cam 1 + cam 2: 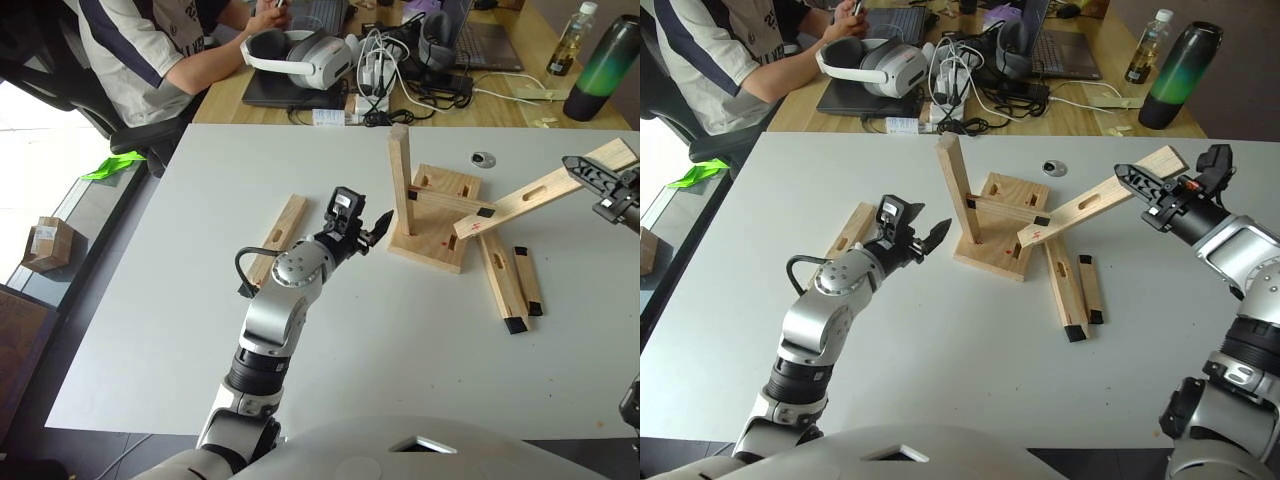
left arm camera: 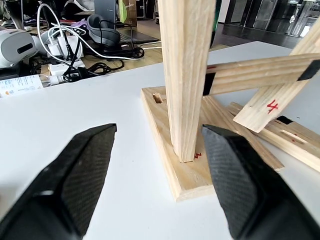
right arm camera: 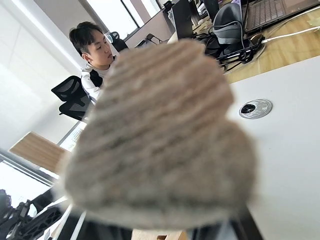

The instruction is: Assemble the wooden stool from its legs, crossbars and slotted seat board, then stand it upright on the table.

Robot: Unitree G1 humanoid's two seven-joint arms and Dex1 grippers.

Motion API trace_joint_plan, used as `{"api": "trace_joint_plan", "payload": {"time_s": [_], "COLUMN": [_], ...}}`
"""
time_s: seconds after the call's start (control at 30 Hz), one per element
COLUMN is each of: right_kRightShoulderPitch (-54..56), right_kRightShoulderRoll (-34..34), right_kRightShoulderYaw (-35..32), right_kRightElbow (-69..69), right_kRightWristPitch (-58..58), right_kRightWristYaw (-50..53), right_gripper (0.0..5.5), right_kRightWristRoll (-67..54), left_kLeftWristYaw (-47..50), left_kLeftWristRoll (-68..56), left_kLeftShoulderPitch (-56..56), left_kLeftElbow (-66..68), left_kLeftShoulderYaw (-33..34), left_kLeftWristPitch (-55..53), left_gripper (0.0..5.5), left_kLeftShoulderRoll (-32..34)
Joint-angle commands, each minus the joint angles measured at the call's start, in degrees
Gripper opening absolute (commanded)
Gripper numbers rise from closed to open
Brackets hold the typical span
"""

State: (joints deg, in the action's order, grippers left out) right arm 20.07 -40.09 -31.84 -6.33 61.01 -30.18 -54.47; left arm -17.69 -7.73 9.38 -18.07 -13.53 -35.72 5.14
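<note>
Your right hand (image 1: 1143, 184) is clamped on a slotted leg (image 1: 1090, 205); its long axis slants from the raised far-right end down leftward to the seat board (image 1: 432, 250), which lies flat mid-counter (image 1: 200, 300). Your left hand (image 1: 925, 240) hangs open just left of the upright leg (image 1: 401, 180) standing on that board

Bare tabletop (image 1: 190, 340) by left claw (image 1: 372, 232), upright leg (image 1: 401, 175), slanted leg (image 1: 530, 195) over seat board (image 1: 435, 242)
</note>
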Motion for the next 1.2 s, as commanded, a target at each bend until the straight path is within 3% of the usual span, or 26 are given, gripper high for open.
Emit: {"api": "trace_joint_plan", "payload": {"time_s": [0.03, 0.27, 0.6, 1.2], "right_kRightShoulderPitch": [-3.9, -10.1, -12.1, -22.1], "right_kRightShoulderRoll": [1.8, 3.5, 16.0, 19.0], "right_kRightShoulderYaw": [-2.4, -6.1, -13.4, -8.4], "right_kRightElbow": [4.3, 7.4, 15.6, 22.5], "right_kRightWristPitch": [2.5, 2.2, 3.5, -6.4], "right_kRightWristYaw": [3.1, 6.5, 25.4, 32.7], "right_gripper": [0.98, 0.98, 0.98, 0.98], "right_kRightWristRoll": [-1.7, -2.2, -15.7, -17.6], "left_kLeftWristYaw": [-2.2, -6.0, -7.5, -6.8], "left_kLeftWristRoll": [-3.8, -10.6, -13.8, -16.3], "left_kLeftShoulderPitch": [-3.4, -5.1, -6.8, -7.2], "left_kLeftElbow": [-3.7, -4.0, -3.0, -3.4], "left_kLeftShoulderYaw": [1.2, 5.6, 6.1, 6.5], "left_kLeftWristPitch": [1.0, 4.9, 7.4, 7.1], "left_gripper": [3.12, 3.12, 3.12, 3.12], "left_kLeftShoulderRoll": [0.3, 0.5, 0.5, 1.2]}}
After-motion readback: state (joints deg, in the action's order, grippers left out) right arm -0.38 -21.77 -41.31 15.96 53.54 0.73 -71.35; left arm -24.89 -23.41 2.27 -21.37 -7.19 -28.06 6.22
